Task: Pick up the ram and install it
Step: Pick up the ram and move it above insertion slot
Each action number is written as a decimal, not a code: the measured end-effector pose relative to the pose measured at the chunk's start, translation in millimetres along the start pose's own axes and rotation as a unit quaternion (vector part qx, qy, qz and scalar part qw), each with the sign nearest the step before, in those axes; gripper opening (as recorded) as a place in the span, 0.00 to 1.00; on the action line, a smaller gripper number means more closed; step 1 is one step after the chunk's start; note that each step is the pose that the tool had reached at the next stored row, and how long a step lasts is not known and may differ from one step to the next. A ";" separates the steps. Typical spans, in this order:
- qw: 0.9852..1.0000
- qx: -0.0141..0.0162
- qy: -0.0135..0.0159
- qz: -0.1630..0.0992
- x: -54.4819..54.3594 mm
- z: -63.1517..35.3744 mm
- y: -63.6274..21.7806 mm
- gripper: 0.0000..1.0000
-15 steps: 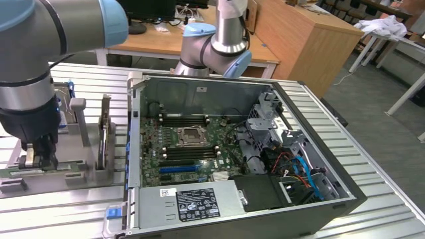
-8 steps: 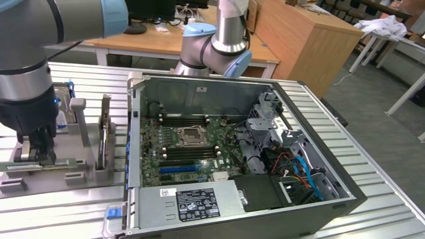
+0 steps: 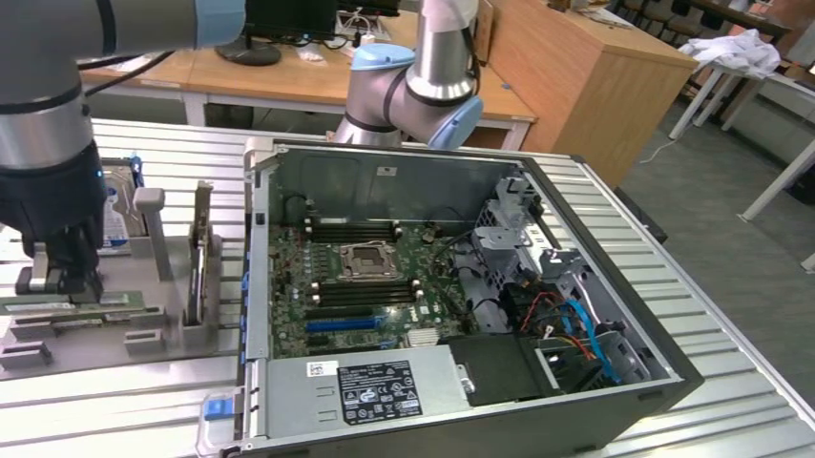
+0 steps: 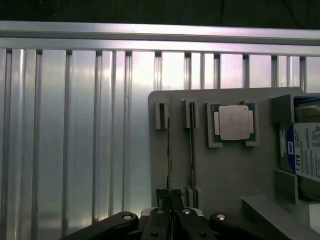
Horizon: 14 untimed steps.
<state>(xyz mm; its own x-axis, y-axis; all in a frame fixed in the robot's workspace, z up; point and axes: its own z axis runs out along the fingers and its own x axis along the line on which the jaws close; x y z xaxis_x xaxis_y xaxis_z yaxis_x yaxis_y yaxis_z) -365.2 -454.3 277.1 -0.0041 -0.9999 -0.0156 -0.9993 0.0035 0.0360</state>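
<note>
gripper [image 3: 71,286] is low at the exterior view's left, mid-height, over the parts holder [image 4: 225,175]. Wrist view: black fingers [image 4: 162,198] are pinched together on the ram [image 4: 169,145], clamping its thin upper edge near the middle. The ram is held edge-up above the holder's slotted posts, well apart from the PC case [image 3: 643,329]. It's a thin green board, long and narrow, and reads as a line from above. A second stick [image 4: 191,150] runs parallel just beside it in its own slots, not touched.

Holder is matte grey plastic, a flat plate with blocky raised posts. On it:
- square CPU [image 4: 232,122], dull silver lid on a green substrate, sitting in corner brackets
- hard drive [image 4: 305,152], silver with a blue-and-white label, between grey uprights
- expansion card [image 3: 201,253], standing upright

table [image 4: 75,140] is shiny ribbed aluminium profile with long parallel grooves.

The case sits centre to right in the exterior view, a dark sheet-metal box lying on its side with the side open. Inside is a green motherboard [image 3: 382,315] with a square CPU socket [image 3: 368,258] and black memory slots [image 3: 350,229] beside the socket. Silver power supply [image 3: 363,386] with a black label sits at lower centre.
</note>
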 end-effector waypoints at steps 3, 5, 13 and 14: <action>1.000 0.000 0.000 0.002 -0.1 -7.7 0.3 0.12; 1.000 0.000 0.000 0.004 -0.2 -13.6 0.5 0.12; 1.000 0.000 0.000 0.009 -0.6 -37.1 1.3 0.12; 1.000 0.000 0.000 0.009 -0.6 -40.3 1.5 0.12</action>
<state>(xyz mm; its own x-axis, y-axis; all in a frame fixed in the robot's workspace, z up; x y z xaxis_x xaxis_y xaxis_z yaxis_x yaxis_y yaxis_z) -365.2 -454.3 317.4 -0.0227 -0.9996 -0.0152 -0.9991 0.0222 0.0361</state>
